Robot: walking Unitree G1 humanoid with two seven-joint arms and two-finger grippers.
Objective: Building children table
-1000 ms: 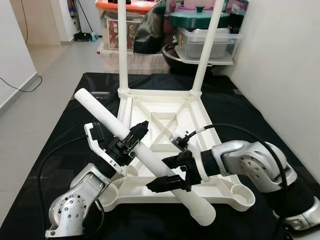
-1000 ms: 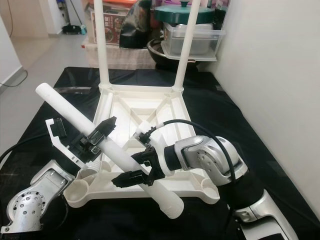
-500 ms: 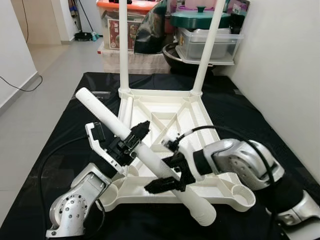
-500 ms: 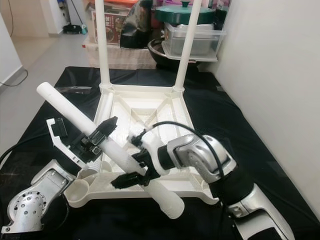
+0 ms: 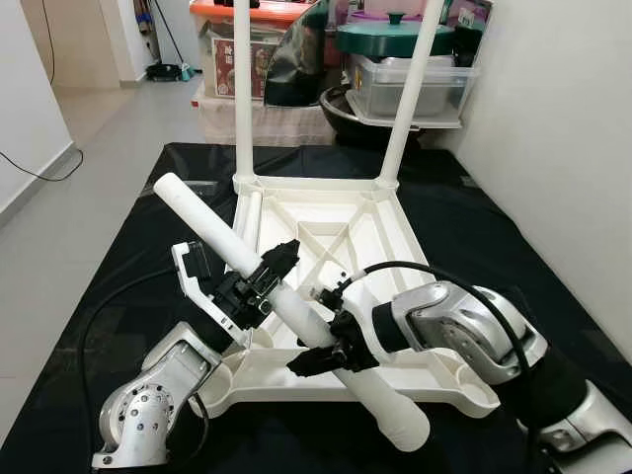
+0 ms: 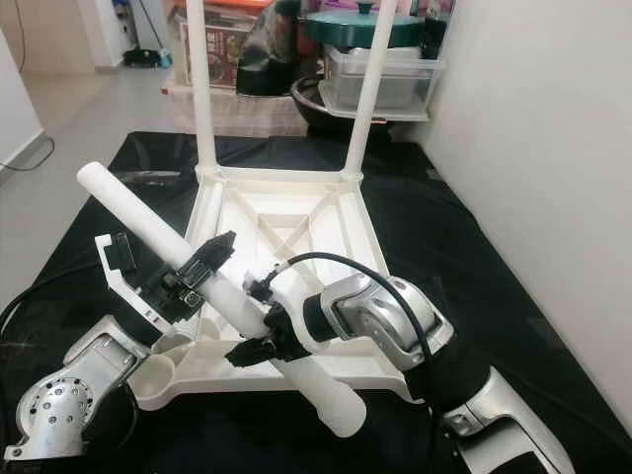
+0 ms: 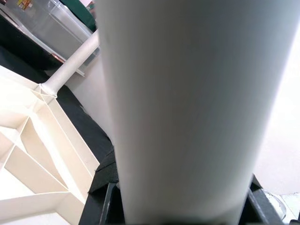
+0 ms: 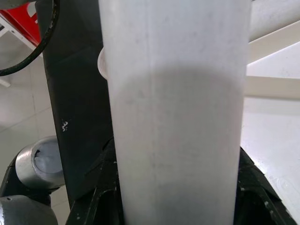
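A white plastic children's table [image 5: 390, 232] lies upside down on a black mat. Two white legs [image 5: 244, 89] [image 5: 410, 94] stand upright in its far corners. A third leg [image 5: 251, 217] lies loose inside the frame at the left. A fourth long white leg [image 5: 212, 232] is held slanted above the table's near left part. My left gripper [image 5: 276, 262] is shut on its middle. My right gripper [image 5: 314, 357] is shut on it lower down, close to its ribbed end [image 5: 403, 425]. Both wrist views look along this leg [image 7: 187, 108] [image 8: 176, 117]. The round near corner sockets [image 5: 232, 370] [image 5: 474, 395] hold nothing.
Behind the mat stand storage boxes [image 5: 237, 49], a dark bag [image 5: 296, 59] and a clear bin [image 5: 410, 84] under a green-lidded pot [image 5: 395, 35]. A white wall [image 5: 553, 128] runs close along the right. Tiled floor [image 5: 59, 227] lies to the left, with a cable on it.
My right arm has swung leftwards and its gripper now sits a little further left on the slanted leg. The leg and my left gripper have hardly moved.
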